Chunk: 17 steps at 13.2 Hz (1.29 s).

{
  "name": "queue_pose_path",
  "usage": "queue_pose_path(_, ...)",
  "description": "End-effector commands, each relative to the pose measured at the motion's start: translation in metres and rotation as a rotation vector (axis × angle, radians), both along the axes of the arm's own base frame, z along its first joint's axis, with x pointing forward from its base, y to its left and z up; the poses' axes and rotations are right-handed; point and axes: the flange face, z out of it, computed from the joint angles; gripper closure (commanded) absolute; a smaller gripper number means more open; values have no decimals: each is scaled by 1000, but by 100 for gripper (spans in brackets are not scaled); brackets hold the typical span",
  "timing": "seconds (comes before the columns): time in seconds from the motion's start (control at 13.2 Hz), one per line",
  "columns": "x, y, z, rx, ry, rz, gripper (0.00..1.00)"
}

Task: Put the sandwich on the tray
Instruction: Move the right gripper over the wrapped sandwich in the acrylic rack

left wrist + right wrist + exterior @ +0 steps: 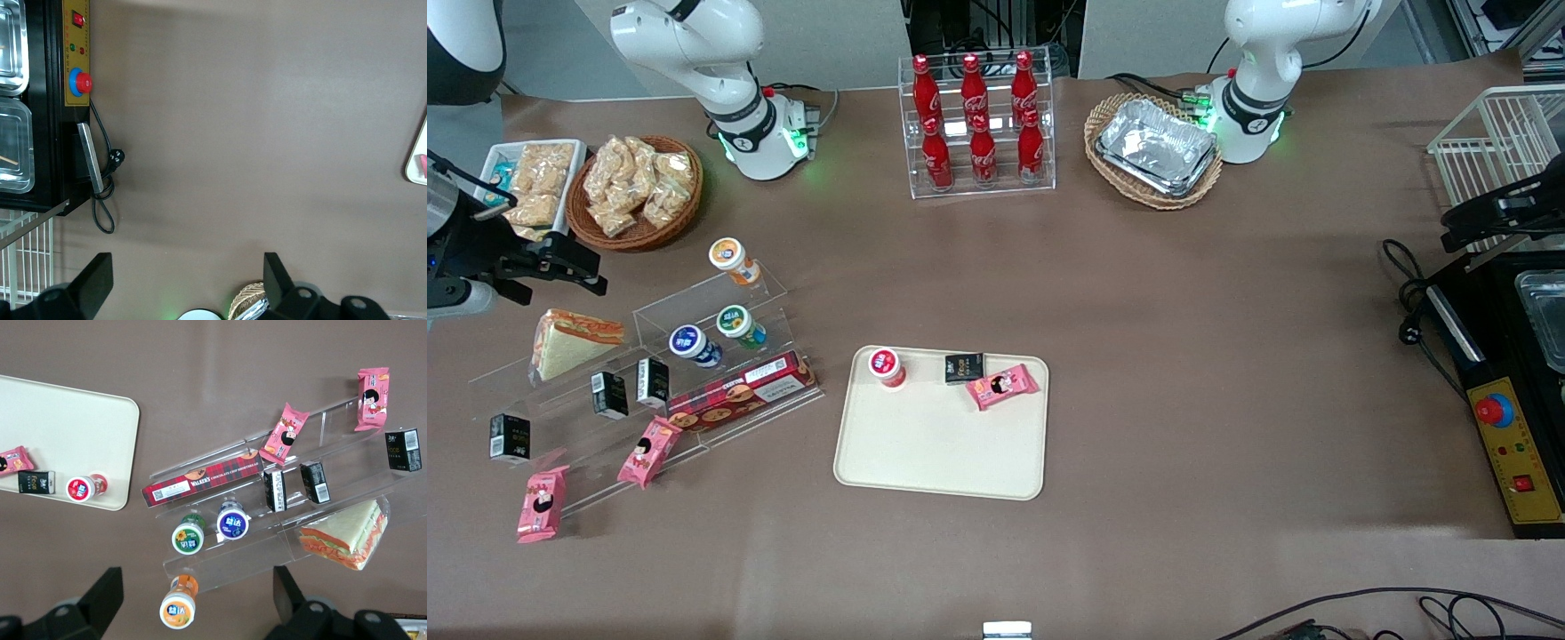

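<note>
While the sandwich [569, 342] lies on the clear acrylic stepped stand [720, 307], on the stand's top step at the working arm's end of the surface [1138, 284], its orange-red filling edge faces away from the front camera. Wrapped in clear film, the same sandwich [347, 535] appears in the right wrist view beside two small black cartons [297, 485]. The gripper [551, 267] hangs above the surface just beside the sandwich, farther from the front camera than it, with its jaws apart and nothing between them; both dark fingers [100, 597] show wide-set in the wrist view. Two yogurt cups [716, 333] lie on the middle step, an orange-lidded cup [732, 260] on the step above, and a red tartan biscuit box [743, 393] on the step below. The tray [943, 444] rests flat on the surface toward the middle, well apart from the sandwich, carrying a red-lidded cup [887, 366], a black carton [964, 367] and a pink snack packet [1003, 387].
</note>
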Motion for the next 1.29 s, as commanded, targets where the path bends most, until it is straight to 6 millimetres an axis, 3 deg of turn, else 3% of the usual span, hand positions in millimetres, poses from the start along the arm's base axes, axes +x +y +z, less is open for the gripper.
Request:
queue_pose_path(0.0,4,1,3,-12,-20,-1,0)
queue_pose_path(0.53,1,-10,1,-20,-6,-78,0)
queue_pose_path(0.91,-14,-54,-5,-32,100,-474,0)
queue_pose_path(0.98,-20,-74,-6,-33,126,-572,0)
queue_pose_path(1.21,-33,-109,-4,-29,166,-809,0)
